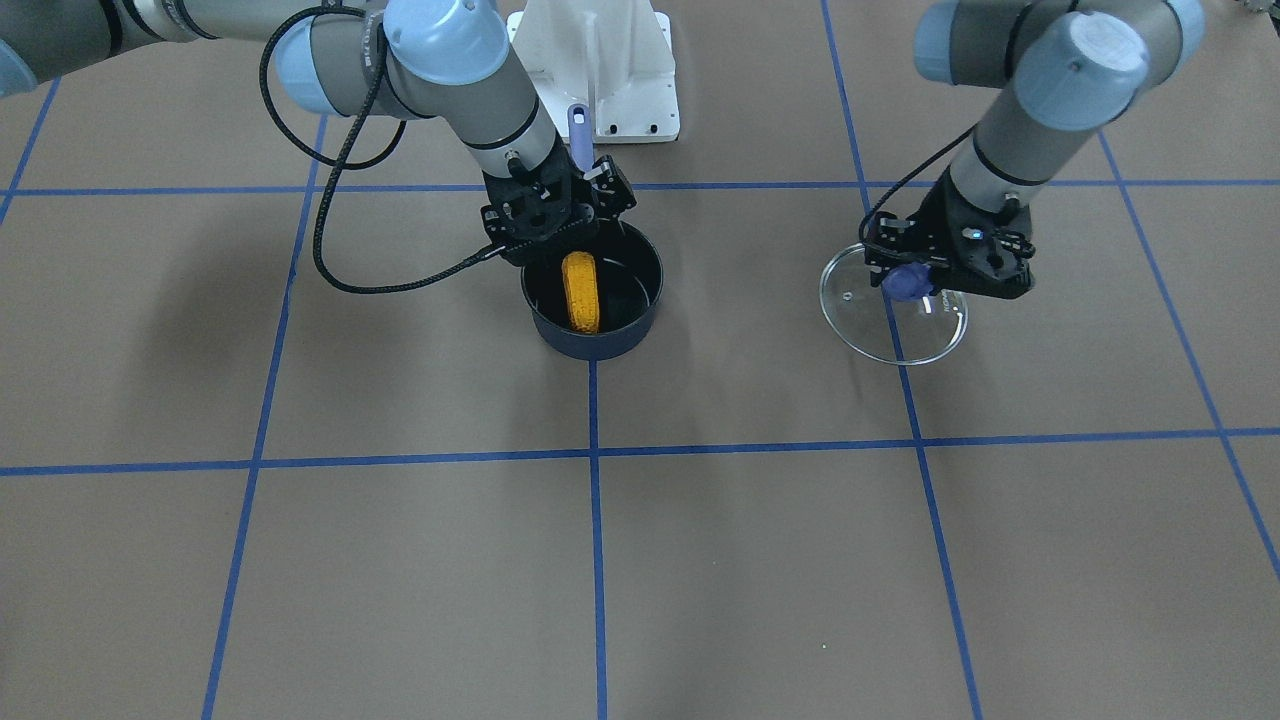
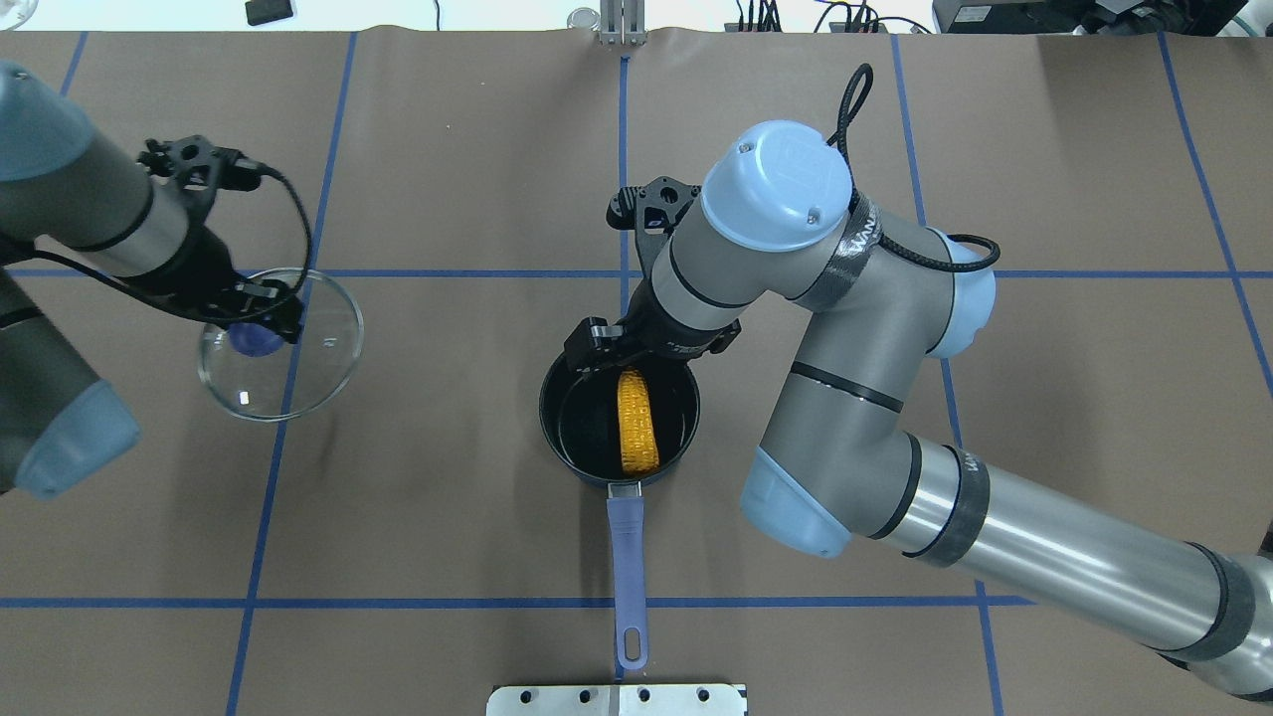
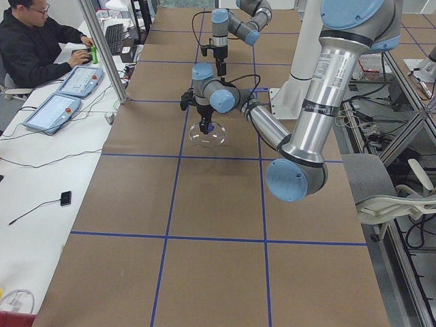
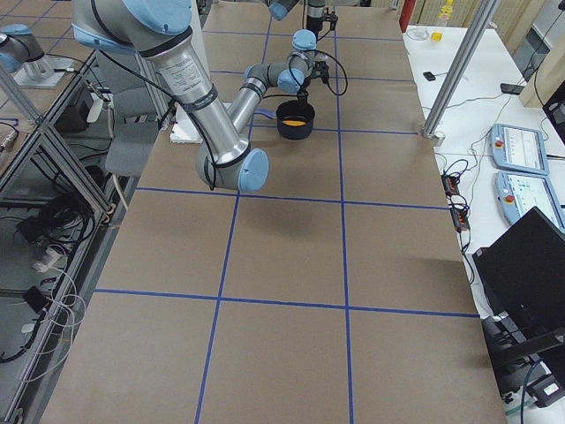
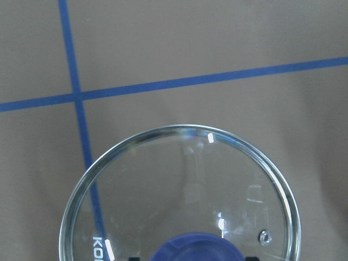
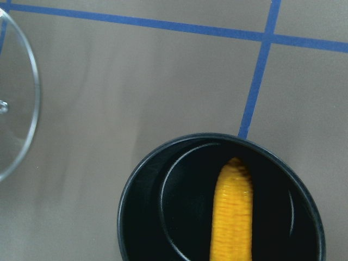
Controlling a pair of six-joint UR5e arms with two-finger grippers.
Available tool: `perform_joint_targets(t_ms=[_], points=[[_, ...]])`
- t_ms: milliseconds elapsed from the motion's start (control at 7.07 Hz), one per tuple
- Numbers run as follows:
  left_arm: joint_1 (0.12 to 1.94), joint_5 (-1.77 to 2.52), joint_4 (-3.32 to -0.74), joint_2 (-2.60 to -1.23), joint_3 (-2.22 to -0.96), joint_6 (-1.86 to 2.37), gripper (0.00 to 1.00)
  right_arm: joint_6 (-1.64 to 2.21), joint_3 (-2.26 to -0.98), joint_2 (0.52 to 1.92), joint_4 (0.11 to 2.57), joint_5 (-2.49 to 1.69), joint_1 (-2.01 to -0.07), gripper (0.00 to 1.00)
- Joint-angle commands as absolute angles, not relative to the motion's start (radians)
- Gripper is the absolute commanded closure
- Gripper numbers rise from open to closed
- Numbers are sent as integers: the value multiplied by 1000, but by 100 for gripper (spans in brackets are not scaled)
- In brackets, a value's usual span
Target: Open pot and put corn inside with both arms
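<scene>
Since the corn (image 2: 636, 423) lies in the pot (image 1: 600, 345), setting down the lid and clean withdrawal appear the remaining steps.
Right claw (image 1: 560, 238), open and empty: rise straight. Left claw (image 2: 261, 328) clamped on lid knob (image 1: 905, 282).

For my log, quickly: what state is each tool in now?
Left tool: closed on the lid.
Right tool: above the pot, open and empty.

Lid (image 5: 179, 179) under the left jaws: clear glass, glossy, with sharp highlights along the rim; knob (image 5: 198, 247) between them is smooth, plastic-looking, with a dull sheen. Pot (image 6: 142, 217) under the right jaws: dark, glossy inside; corn (image 6: 232, 217) bumpy, satin. Table cover (image 1: 400, 560): matt brown paper with smooth blue tape lines (image 1: 596, 560)
</scene>
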State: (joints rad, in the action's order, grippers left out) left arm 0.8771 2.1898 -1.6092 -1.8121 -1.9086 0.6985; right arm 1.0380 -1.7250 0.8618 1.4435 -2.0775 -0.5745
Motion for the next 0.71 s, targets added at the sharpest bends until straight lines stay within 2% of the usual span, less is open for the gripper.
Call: perform_joint_targets(t_ms=[0, 142, 425, 566], points=[[954, 2223, -1641, -1743, -1838, 548, 37, 994, -1738, 885, 1443, -2080, -604, 0], [969, 2270, -1660, -1720, -1795, 499, 37, 994, -1738, 887, 1443, -2085, -617, 0], [976, 2319, -1861, -1720, -1637, 508, 36, 993, -1738, 888, 1443, -2088, -630, 0], [976, 2319, -1876, -1720, -1632, 514, 35, 994, -1738, 887, 1443, -2088, -630, 0]])
